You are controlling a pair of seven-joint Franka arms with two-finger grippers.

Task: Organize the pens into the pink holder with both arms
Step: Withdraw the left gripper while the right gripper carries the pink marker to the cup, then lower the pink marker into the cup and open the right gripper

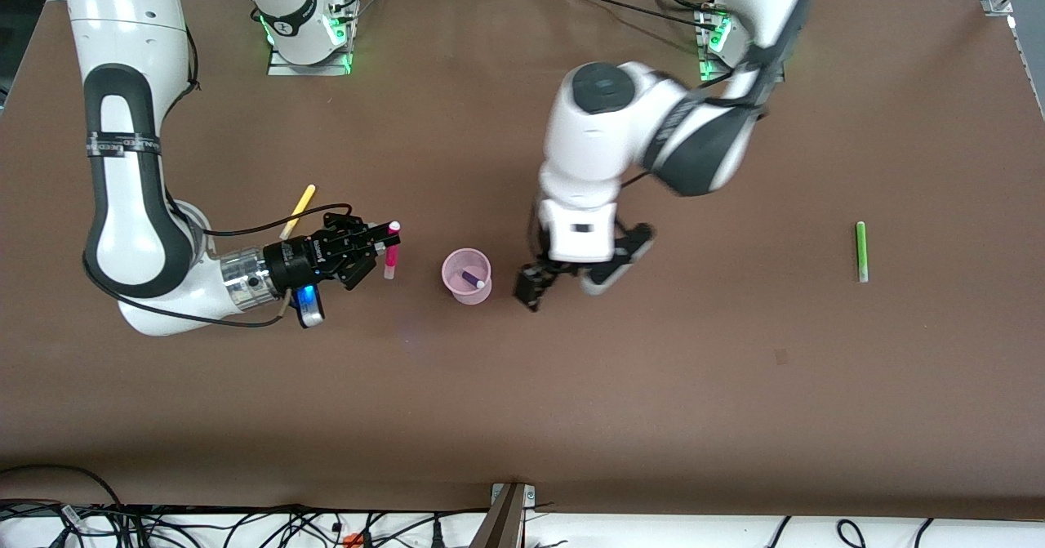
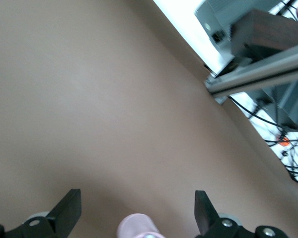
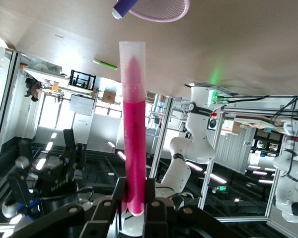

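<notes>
The right tool clenches the magenta pen just beside the pink holder, where the purple pen already leans, so I'd carry it squarely over the rim before letting go, while the left tool hangs released nearby.

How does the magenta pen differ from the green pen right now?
The magenta pen is clamped in the right gripper, beside the pink holder; the green pen lies flat on the table, untouched, toward the left arm's end. Magenta is close to the holder, green well away. Both are slim markers outside it.
</notes>
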